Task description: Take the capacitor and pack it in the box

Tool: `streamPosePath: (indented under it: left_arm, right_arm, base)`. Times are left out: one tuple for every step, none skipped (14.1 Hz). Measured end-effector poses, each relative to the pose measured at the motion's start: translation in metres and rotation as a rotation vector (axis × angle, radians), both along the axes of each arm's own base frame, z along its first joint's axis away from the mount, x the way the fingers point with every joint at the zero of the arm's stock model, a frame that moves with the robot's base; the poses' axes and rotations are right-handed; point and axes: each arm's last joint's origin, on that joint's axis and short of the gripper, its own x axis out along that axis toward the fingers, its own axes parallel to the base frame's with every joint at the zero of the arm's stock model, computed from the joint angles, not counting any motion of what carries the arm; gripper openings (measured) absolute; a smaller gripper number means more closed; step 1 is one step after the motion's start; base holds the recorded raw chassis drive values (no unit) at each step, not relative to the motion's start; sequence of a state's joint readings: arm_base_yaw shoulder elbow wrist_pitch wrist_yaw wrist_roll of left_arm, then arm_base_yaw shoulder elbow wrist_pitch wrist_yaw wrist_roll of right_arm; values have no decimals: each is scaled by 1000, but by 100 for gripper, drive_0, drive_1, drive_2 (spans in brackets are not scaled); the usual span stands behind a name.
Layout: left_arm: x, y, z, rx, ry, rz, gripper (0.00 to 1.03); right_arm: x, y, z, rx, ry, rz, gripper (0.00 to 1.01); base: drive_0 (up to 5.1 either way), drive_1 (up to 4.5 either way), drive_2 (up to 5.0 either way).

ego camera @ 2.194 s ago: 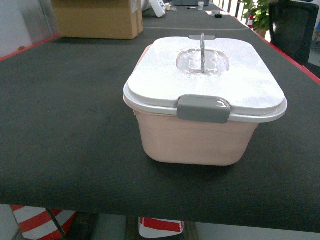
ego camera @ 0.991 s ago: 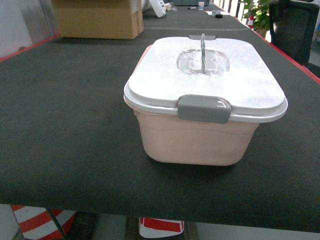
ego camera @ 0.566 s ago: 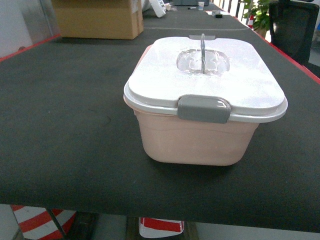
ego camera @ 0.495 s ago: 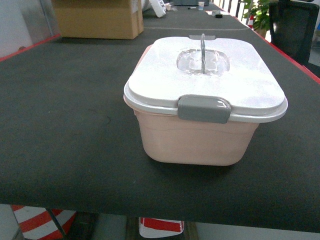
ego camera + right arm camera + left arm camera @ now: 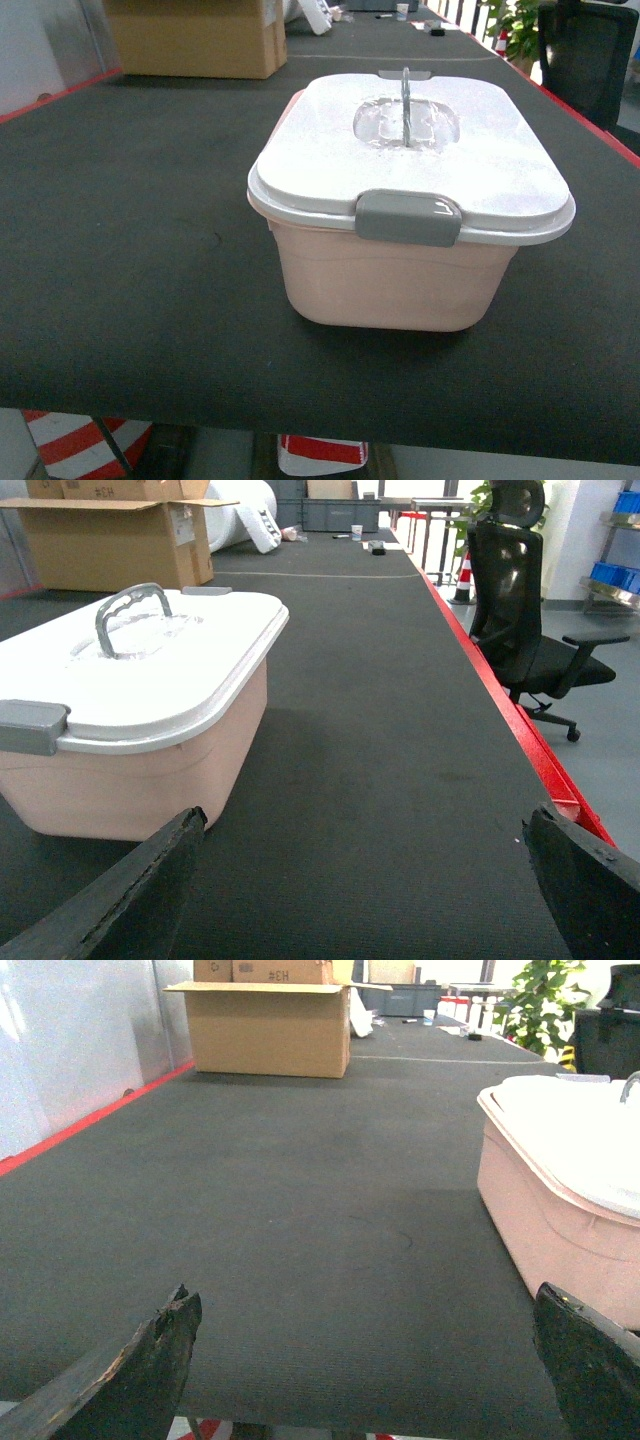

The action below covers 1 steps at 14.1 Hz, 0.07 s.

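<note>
Box [image 5: 400,280]: pale pink plastic tub, rounded corners, standing upright on the dark desk [image 5: 130,260] near its front edge, somewhat right of the desk's middle in the head view. Lid [image 5: 420,160]: white, seated on the box rim and closed. Latch [image 5: 408,217]: grey, folded down over the near edge of the lid; a second grey tab shows at the far edge. Handle [image 5: 132,610]: grey arch, standing upright in the recess at the lid's centre. Capacitor: not visible in any view; whether it lies inside the closed box cannot be told. Left claw [image 5: 370,1380]: two dark fingers spread wide apart at the lower corners of the left wrist view, holding nothing, low over the desk to the left of the box, not touching it. Right claw [image 5: 365,880]: two dark fingers likewise wide apart, holding nothing, low over the desk to the right of the box, clear of it. Cardboard box [image 5: 268,1025]: brown, flaps open, on the desk well behind the pink box and to its left. Office chair [image 5: 525,620]: black, on the floor beyond the red desk edge, right of the box. Potted plant [image 5: 545,1005]: green, far behind the box.
</note>
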State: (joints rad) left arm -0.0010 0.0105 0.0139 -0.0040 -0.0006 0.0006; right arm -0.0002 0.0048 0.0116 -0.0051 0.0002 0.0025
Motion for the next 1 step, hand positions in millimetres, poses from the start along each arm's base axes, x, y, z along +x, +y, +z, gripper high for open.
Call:
streamPosePath:
  left_arm:
    - [0,0,0,0,0,0,98]
  right_arm:
    - [0,0,0,0,0,0,98]
  base:
    - [0,0,0]
